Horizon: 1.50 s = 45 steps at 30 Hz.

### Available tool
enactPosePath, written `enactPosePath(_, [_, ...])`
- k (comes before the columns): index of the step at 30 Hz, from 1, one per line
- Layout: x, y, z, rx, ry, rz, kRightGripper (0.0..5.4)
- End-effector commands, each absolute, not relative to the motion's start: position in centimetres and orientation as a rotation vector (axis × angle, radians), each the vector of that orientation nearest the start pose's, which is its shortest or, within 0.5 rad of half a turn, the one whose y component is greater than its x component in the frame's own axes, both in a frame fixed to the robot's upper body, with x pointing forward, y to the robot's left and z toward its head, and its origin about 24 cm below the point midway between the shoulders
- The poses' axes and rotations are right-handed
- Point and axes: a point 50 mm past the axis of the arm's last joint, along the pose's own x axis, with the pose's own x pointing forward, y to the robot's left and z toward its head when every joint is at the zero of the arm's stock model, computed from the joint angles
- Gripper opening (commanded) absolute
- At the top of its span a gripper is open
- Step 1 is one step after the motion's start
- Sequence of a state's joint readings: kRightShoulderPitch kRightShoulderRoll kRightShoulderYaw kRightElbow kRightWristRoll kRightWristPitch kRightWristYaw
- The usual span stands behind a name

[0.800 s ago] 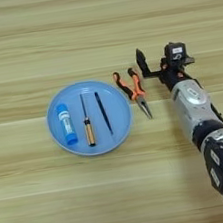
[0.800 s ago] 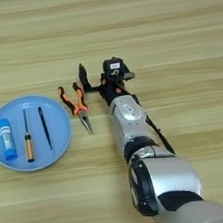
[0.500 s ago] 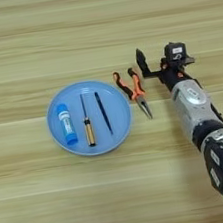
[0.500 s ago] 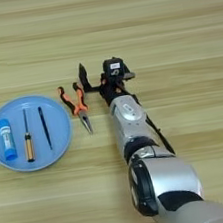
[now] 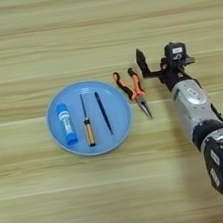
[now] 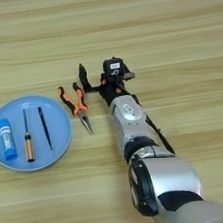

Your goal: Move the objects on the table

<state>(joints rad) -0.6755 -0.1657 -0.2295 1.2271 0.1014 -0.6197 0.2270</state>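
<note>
Fingers (image 5: 141, 60) spread wide, holding nothing; my gripper (image 5: 157, 61) sits just right of the pliers (image 5: 133, 91); plate (image 5: 120, 126) lies left.

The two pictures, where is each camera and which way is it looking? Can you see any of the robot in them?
Left eye view: on the robot's head, looking down at the table; its silver right arm and gripper enter from bottom right.
Right eye view: beside it on the head, also looking down, reaching further right; more of the arm shows mid-picture.
Both share the plate holding tube, screwdriver and stick, with pliers beside it.
</note>
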Motion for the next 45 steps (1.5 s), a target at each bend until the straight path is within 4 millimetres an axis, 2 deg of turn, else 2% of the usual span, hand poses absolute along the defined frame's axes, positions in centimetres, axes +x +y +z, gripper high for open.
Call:
enactPosePath(1, [36.7,-19.0,7.8,-0.012,-0.222,0.073,5.36])
enactPosePath(16, [36.6,-19.0,7.9,0.002,-0.246,0.080,5.36])
enactPosePath(26, [36.5,-18.6,9.0,0.009,-0.321,0.108,5.36])
enactPosePath(36, [36.0,-17.2,9.7,-0.014,-0.379,0.204,5.36])
enactPosePath(45, [35.1,-16.6,8.1,-0.022,-0.315,0.271,5.36])
